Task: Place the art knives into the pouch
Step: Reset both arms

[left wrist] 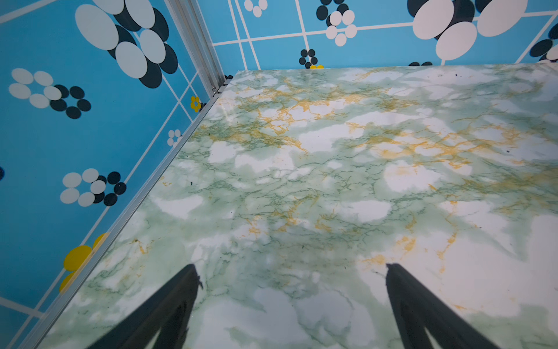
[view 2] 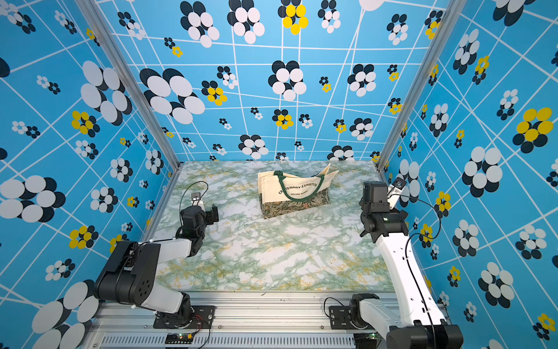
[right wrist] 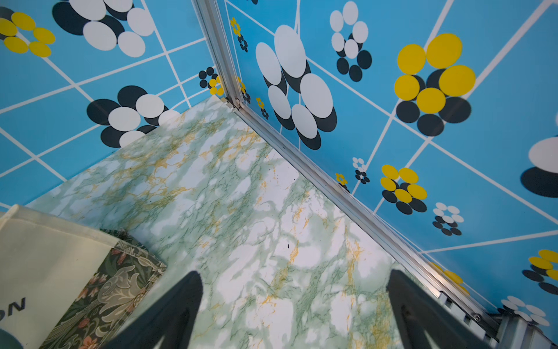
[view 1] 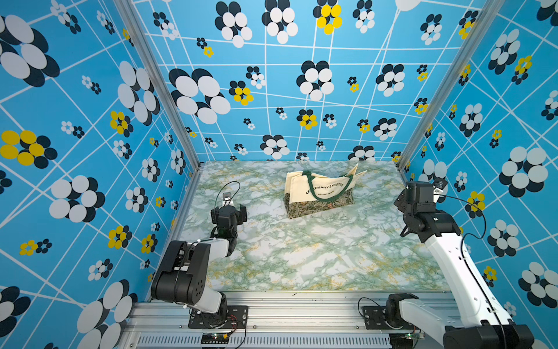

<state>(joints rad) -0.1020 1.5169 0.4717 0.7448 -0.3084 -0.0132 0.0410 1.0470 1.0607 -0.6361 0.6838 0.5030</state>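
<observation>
The pouch [view 1: 317, 189] [view 2: 291, 192], a cream tote with dark green handles and a leafy bottom band, stands at the back middle of the marble table with its mouth gaping upward. One corner of the pouch [right wrist: 45, 266] shows in the right wrist view. No art knife shows in any view. My left gripper [view 1: 228, 211] [view 2: 203, 211] [left wrist: 291, 267] hovers open over bare tabletop at the left, well apart from the pouch. My right gripper [view 1: 417, 190] [view 2: 374, 190] [right wrist: 294, 273] is open and empty at the right edge, a short way from the pouch's right end.
Blue flower-patterned walls [view 1: 90, 151] close in the table on three sides, with aluminium rails [view 1: 187, 211] along the edges. Both arm bases sit on the metal frame [view 1: 287, 314] at the front. Bare marble top [view 1: 317, 256] lies between the arms.
</observation>
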